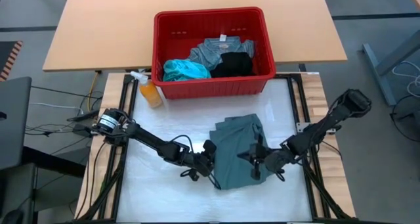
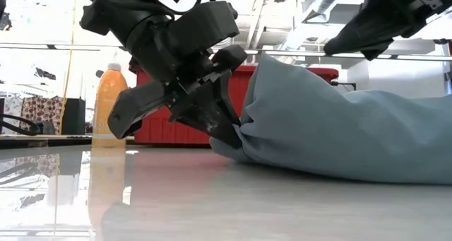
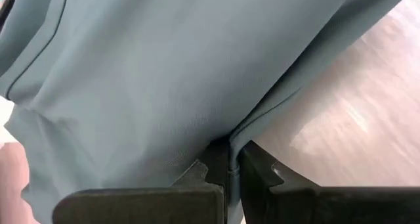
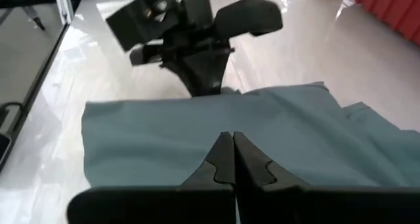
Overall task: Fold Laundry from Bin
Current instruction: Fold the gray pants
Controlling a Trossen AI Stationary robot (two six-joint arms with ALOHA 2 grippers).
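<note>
The grey-green garment [image 1: 237,150] lies folded on the white worktop [image 1: 157,191], in front of the red bin [image 1: 213,86]. The left hand [image 1: 211,165] pinches the garment's left edge; the right hand [image 1: 254,159], pressed together, hovers over its right side. Turquoise [image 1: 184,69], black [image 1: 231,64] and blue-grey [image 1: 213,50] laundry sits inside the bin.

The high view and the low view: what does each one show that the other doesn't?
Only the high view shows inside the bin: turquoise, black and blue-grey garments. Both views show the right gripper over the grey-green garment.

Only the low view shows, from the side, the left gripper shut on that garment's edge, down at the table.

Both show the garment, the bin, the orange bottle and the left gripper.
</note>
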